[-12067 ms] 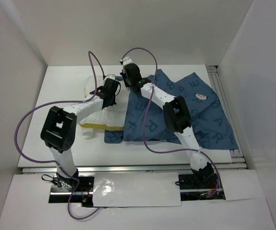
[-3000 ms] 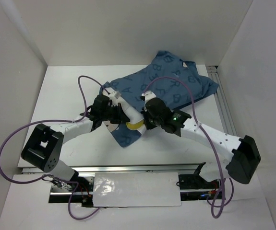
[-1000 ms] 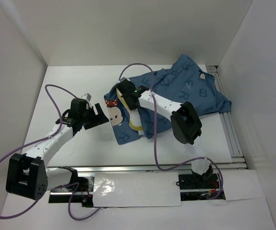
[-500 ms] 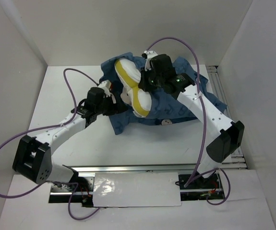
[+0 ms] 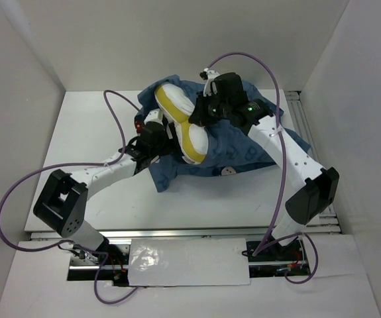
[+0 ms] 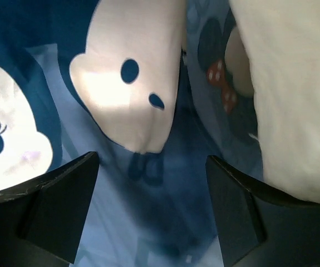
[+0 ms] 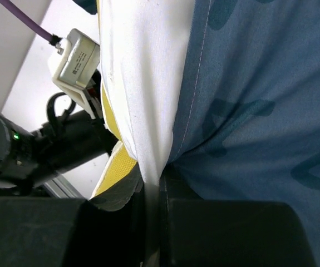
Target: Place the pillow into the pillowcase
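The white pillow (image 5: 179, 124), with its yellow band facing the camera, is bunched up and raised above the back of the table. My right gripper (image 5: 202, 114) is shut on a pinch of its white fabric (image 7: 143, 72), with the yellow band (image 7: 115, 161) just beside the jaws. The blue pillowcase (image 5: 243, 142) lies spread beneath and behind the pillow. My left gripper (image 5: 163, 137) is open at the pillow's left side. In the left wrist view its gripper (image 6: 148, 211) stands wide over blue cloth printed with mouse faces (image 6: 129, 72), with the pillow (image 6: 293, 83) at the right.
White walls close in the table (image 5: 84, 126) on three sides. A metal rail (image 5: 313, 152) runs down the right edge and another along the front. Purple cables (image 5: 117, 106) loop above both arms. The left arm's wrist camera (image 7: 73, 58) sits close to the pillow.
Over the last second my right gripper lifted the pillow up and back over the pillowcase. My left gripper swung right towards the pillow and opened a little wider.
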Available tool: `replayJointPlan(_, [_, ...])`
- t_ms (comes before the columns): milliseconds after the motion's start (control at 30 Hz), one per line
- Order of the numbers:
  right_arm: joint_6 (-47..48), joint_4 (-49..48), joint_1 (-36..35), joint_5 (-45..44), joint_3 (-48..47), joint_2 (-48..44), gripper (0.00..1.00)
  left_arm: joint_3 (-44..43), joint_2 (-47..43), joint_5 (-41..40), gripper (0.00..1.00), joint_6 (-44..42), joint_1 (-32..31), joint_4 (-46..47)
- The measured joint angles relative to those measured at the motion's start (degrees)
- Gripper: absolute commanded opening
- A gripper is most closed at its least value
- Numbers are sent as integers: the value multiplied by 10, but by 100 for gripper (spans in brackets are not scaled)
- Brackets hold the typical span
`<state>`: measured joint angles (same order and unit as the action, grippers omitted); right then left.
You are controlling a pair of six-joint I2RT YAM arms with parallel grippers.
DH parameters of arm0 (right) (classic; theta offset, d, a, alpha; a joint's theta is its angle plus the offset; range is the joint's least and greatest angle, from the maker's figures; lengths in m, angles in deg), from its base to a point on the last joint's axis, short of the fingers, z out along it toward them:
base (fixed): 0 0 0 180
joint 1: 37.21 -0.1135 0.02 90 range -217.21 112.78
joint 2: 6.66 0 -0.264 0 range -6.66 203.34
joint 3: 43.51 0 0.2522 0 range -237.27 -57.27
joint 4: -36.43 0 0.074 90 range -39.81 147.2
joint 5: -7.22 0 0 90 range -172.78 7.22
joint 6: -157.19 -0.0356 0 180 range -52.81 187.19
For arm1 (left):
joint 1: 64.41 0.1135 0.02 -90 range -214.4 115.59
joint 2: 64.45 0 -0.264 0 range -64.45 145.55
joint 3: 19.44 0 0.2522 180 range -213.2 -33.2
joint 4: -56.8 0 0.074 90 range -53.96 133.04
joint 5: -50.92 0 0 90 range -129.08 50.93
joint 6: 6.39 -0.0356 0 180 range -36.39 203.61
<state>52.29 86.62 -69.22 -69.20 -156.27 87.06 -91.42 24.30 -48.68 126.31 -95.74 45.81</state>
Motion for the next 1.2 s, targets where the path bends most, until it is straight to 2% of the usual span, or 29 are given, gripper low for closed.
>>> replayJointPlan(300, [-47,-9,18,73,1,-29,0,50,30,-67,87,10,-12,177])
replayJointPlan(467, [-66,-32,19,106,36,-72,0,54,35,-82,83,5,-12,218])
replayJointPlan(567, [-79,-51,25,126,72,-93,0,49,36,-106,64,2,-14,203])
replayJointPlan(600, [-81,-55,26,129,82,-98,0,42,38,-115,49,0,-14,190])
replayJointPlan(633, [-82,-57,26,130,90,-101,0,32,40,-122,10,-1,-14,173])
replayJointPlan(667, [-82,-59,26,126,96,-104,0,22,42,-132,1,0,-14,155])
replayJointPlan(900, [-80,-55,8,40,125,-102,0,12,15,-152,0,-7,-13,40])
replayJointPlan(1067, [-81,-51,-35,-110,125,-39,0,44,-73,-114,0,-17,19,-34])
replayJointPlan(1200, [-88,-39,-60,-193,125,20,0,93,-150,-88,0,-23,45,-79])
